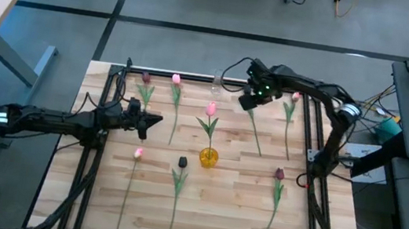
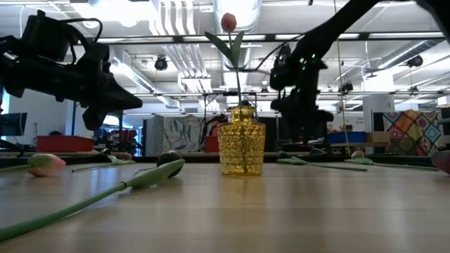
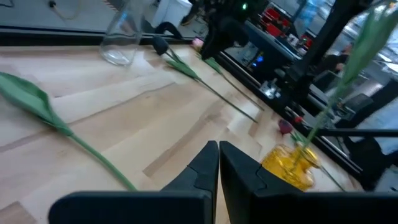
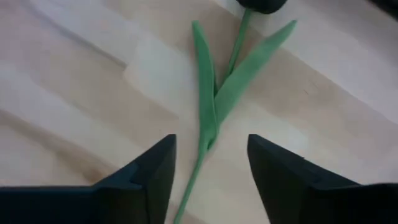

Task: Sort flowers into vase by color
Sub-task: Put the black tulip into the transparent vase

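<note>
Wood grain fills the table [image 1: 232, 205] under me, and I place everything from the yellow vase [image 1: 208, 158] at its middle. One pink tulip [image 1: 211, 110] already stands in it. Nearest the front edge from the vase lie a pale pink tulip [image 1: 138, 153], a dark tulip [image 1: 182, 161] and a maroon tulip [image 1: 279, 174], all flat on the boards and apart from each other.

My left gripper [image 1: 158, 120] hangs beside the vase, fingers pressed together and holding nothing.

Beyond the vase my right gripper [image 4: 211, 158] hovers low over another dark-headed tulip [image 4: 214, 93], its fingers spread wide with the stem between them, not touching. I judge this the pick of that flower: next I must drop, close on the stem below the leaves and lift.

Farther still, by the back edge, lie three more tulips and a clear glass vase [image 1: 218, 77], likely the dark flowers' home. It stands close to my wrist, so room there is tight; toward the front the boards are open.
</note>
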Robot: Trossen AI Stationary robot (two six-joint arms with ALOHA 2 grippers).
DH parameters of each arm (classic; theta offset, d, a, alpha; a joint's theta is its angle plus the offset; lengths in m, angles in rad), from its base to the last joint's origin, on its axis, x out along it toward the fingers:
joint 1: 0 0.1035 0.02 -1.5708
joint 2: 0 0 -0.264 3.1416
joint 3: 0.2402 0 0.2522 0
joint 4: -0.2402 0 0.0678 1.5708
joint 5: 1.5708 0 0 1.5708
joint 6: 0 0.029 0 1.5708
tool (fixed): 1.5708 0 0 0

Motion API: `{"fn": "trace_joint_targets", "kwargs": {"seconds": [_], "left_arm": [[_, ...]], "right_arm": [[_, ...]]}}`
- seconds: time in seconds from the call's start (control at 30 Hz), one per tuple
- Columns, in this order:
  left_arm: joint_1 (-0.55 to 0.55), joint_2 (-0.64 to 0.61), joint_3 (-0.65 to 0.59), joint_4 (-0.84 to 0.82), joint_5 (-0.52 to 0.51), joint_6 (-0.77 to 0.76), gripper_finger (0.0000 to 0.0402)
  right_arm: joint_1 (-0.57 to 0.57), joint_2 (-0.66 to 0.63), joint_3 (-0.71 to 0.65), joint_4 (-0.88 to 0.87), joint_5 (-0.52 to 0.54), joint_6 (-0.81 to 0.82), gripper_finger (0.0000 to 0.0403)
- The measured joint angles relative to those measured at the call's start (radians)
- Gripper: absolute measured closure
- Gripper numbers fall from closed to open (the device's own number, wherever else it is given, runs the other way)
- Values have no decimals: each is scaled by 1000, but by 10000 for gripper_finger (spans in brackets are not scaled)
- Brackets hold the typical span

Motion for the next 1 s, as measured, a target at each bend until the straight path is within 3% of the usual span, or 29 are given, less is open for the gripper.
{"fn": "trace_joint_targets", "kwargs": {"seconds": [0.13, 0.3, 0.43, 0.57, 0.7, 1.0], "left_arm": [[8, 0, 0, -5, -17, 1, 402], [11, 1, 0, -7, -18, 0, 402], [11, 2, 0, -8, -25, 0, 402], [12, 4, 0, -9, -71, 6, 402], [12, 4, 0, -5, -110, 13, 402], [12, 3, 0, -3, -112, -6, 402]], "right_arm": [[-13, 94, 43, 10, 12, -1, 195], [-24, 179, 67, 18, 11, 18, 212], [-22, 203, 83, 29, 15, 17, 249], [-24, 210, 87, 34, 4, 18, 316], [-24, 185, 86, 89, -24, -2, 383], [-18, -24, 86, 304, -85, -119, 390]]}}
